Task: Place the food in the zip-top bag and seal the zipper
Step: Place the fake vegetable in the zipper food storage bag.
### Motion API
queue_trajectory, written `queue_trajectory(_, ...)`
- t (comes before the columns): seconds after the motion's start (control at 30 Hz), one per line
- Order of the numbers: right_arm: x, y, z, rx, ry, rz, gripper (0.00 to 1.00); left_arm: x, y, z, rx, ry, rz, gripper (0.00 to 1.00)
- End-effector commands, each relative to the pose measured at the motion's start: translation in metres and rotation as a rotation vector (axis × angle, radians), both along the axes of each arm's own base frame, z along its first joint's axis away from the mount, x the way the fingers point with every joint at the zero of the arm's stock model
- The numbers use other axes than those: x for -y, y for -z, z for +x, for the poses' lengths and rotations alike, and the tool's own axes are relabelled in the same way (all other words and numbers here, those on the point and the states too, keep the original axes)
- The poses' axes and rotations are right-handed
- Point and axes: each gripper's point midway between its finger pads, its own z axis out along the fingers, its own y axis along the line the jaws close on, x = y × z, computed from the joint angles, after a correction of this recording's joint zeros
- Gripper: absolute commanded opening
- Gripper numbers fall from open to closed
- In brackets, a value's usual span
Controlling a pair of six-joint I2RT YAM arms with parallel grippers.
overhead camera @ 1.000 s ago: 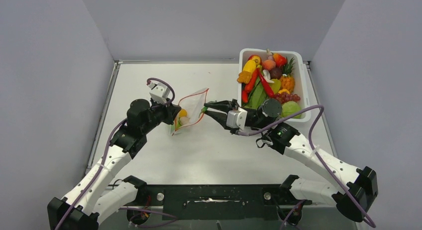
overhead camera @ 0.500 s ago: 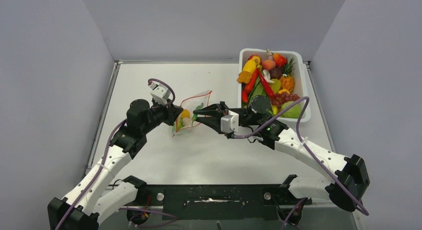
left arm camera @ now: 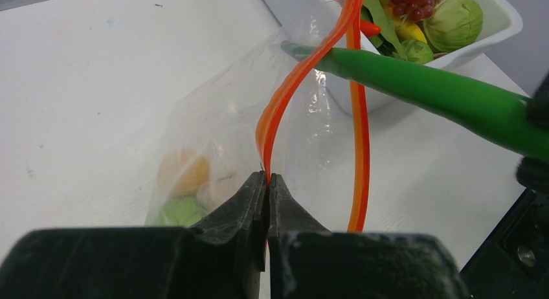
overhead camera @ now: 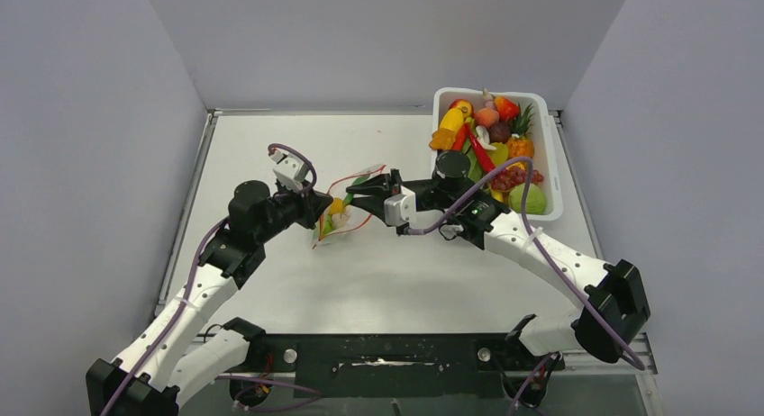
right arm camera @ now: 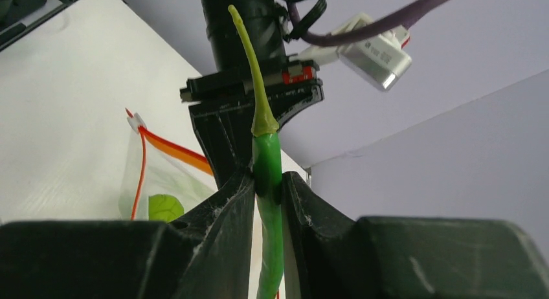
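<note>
The clear zip-top bag [overhead camera: 347, 209] hangs open at the table's middle left, with a few small toy foods [left arm camera: 184, 173] inside. My left gripper [left arm camera: 267, 177] is shut on one side of its red-orange zipper [left arm camera: 285, 95]. The zipper's other side [left arm camera: 359, 124] stands apart from it, so the mouth gapes. My right gripper [right arm camera: 267, 179] is shut on a long green chili [right arm camera: 268, 182]. In the left wrist view the chili [left arm camera: 447, 95] points its stemless tip into the bag's mouth. The gripper [overhead camera: 357, 192] is right of the bag.
A white tub [overhead camera: 543, 150] stands at the back right with several toy fruits and vegetables in it, among them red chilies [overhead camera: 477, 150] and a green cabbage [left arm camera: 453, 21]. Grey walls close in the table on three sides.
My right gripper has moved a little left and down at the bag's mouth, carrying the green chili. My left gripper has kept its hold on the zipper.
</note>
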Motion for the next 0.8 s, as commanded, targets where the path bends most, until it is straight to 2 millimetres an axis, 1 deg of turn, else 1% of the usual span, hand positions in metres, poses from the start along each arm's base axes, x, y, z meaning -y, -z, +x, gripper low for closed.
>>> queue_trajectory(0.0,0.009,-0.002,0.014,0.057,-0.003,-0.019,0.1,0.003,-0.032,0.002,0.108,0.02,-0.052,0.0)
queue_trajectory(0.1,0.012,0.014,0.022,0.034,0.012,-0.056,0.1,0.003,-0.033,0.003,0.107,0.021,-0.052,0.0)
queue_trajectory(0.3,0.009,0.043,0.032,0.014,0.041,-0.136,0.1,0.003,-0.034,0.003,0.11,0.021,-0.057,0.0)
queue_trajectory(0.37,0.007,0.053,0.038,0.016,0.068,-0.18,0.1,0.003,-0.033,0.003,0.109,0.018,-0.057,0.0)
queue_trajectory(0.4,0.006,0.06,0.045,0.026,0.1,-0.208,0.1,0.002,-0.034,0.003,0.111,0.016,-0.058,0.0)
queue_trajectory(0.47,0.005,0.071,0.052,0.033,0.14,-0.256,0.1,0.002,-0.034,0.003,0.112,0.014,-0.062,0.0)
queue_trajectory(0.63,0.003,0.092,0.066,0.047,0.217,-0.353,0.13,0.002,-0.035,0.003,0.111,0.019,-0.069,0.0)
queue_trajectory(0.77,-0.002,0.101,0.071,0.046,0.248,-0.383,0.2,0.003,-0.033,0.003,0.105,0.023,-0.071,0.0)
